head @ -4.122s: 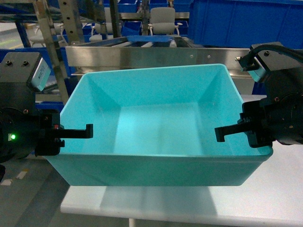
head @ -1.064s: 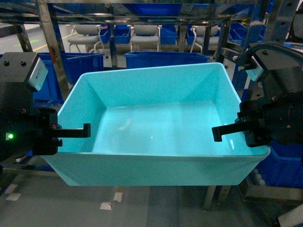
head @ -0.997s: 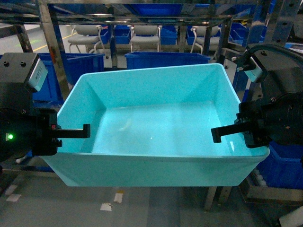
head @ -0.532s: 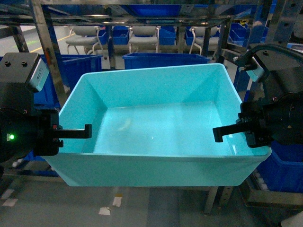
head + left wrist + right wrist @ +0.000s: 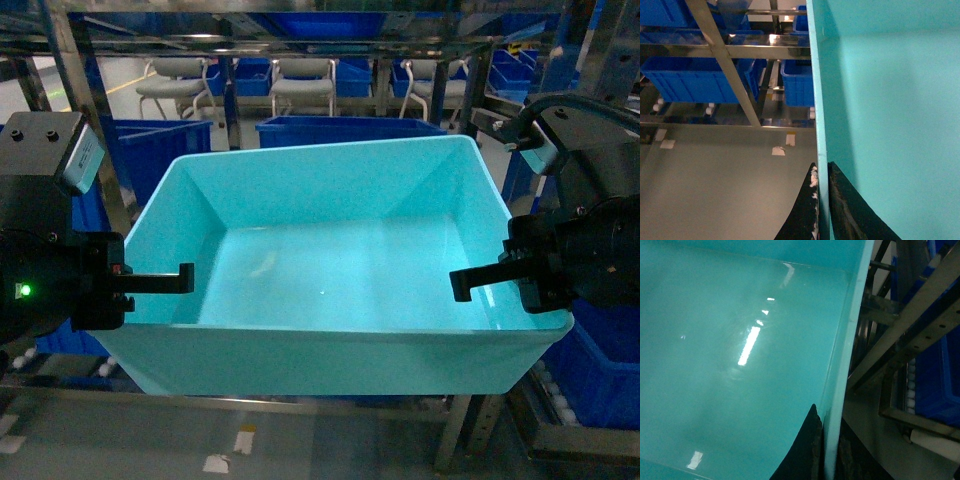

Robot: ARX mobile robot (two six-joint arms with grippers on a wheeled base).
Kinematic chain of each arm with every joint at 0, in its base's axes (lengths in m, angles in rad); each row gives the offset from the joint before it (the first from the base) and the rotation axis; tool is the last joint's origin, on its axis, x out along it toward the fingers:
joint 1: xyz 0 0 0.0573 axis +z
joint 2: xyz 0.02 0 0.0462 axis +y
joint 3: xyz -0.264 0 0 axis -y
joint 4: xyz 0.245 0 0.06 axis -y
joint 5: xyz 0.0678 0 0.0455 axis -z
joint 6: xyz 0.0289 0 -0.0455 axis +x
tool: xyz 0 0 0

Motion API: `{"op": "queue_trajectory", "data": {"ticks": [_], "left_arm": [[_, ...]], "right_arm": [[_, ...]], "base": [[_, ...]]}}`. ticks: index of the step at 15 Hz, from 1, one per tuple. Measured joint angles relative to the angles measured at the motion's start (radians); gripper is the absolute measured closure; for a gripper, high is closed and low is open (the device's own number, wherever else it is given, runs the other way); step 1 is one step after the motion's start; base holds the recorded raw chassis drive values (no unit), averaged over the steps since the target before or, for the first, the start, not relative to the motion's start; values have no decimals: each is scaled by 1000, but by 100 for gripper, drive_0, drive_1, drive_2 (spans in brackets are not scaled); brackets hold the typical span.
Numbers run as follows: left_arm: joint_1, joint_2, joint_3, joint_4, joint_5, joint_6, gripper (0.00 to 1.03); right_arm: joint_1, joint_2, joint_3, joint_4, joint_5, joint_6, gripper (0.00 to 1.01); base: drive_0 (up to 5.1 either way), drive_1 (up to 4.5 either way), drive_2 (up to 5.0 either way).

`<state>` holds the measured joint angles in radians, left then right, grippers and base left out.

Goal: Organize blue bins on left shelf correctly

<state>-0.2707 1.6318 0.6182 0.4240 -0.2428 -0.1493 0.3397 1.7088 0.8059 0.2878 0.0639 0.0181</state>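
Head view: turquoise tub [image 5: 330,290] held in the air between both arms, before the steel rack [image 5: 75,95].
Left gripper [image 5: 821,205] clamps the tub's left wall; right gripper [image 5: 825,450] clamps its right wall. Dark blue crates [image 5: 345,128] sit behind.

Grey chairs [image 5: 302,82] stand beyond steel racking [image 5: 75,110] holding dark blue crates [image 5: 345,127], above grey floor [image 5: 715,175].

Right tool [image 5: 826,460] clamped astride aqua bin [image 5: 740,350] rim, steel rack [image 5: 910,330], dark blue crate [image 5: 940,375] beyond
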Motion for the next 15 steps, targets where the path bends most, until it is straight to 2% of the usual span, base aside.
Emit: {"op": "queue_trajectory", "data": {"ticks": [9, 15], "left_arm": [[-1, 0, 0, 0, 0, 0, 101], [-2, 0, 0, 1, 0, 0, 101]], "right_arm": [[0, 0, 0, 0, 0, 0, 99], [-2, 0, -1, -1, 3, -1, 99]], "base": [[-7, 238, -253], [-7, 364, -378]]}}
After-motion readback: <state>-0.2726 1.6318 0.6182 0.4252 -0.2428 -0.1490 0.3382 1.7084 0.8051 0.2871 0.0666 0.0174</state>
